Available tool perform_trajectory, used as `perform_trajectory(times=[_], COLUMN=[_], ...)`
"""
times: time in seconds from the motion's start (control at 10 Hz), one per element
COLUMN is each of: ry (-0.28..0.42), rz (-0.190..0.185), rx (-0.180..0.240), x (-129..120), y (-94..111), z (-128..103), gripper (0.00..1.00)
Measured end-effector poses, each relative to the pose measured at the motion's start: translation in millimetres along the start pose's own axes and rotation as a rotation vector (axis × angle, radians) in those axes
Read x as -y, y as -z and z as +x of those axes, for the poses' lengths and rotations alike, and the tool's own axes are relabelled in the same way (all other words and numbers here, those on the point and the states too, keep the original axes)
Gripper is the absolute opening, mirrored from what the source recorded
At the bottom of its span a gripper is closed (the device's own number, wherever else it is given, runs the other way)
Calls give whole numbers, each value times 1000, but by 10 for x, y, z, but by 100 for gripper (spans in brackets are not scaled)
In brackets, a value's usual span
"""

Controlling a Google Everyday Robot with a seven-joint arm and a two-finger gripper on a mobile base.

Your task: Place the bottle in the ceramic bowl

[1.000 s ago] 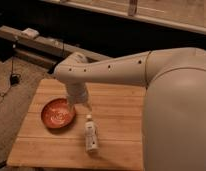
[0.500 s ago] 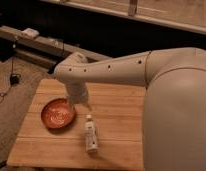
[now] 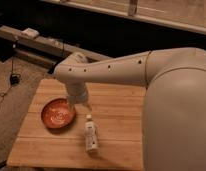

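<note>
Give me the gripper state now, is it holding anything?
Gripper: part open. It hangs low over the table, between the ceramic bowl and the bottle lying flat.

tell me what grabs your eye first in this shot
The big pale robot arm reaches over the wooden table, its pincer hanging low by the rim of the orange-red ceramic bowl. The bowl sits empty, and the whitish bottle lies on its side just beside it.
</note>
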Motion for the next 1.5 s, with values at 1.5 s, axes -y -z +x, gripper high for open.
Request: perform_trajectory(times=[1.5], ry=[-31], rz=[11], rx=[-14], x=[161], y=[-41], z=[101], gripper=[65])
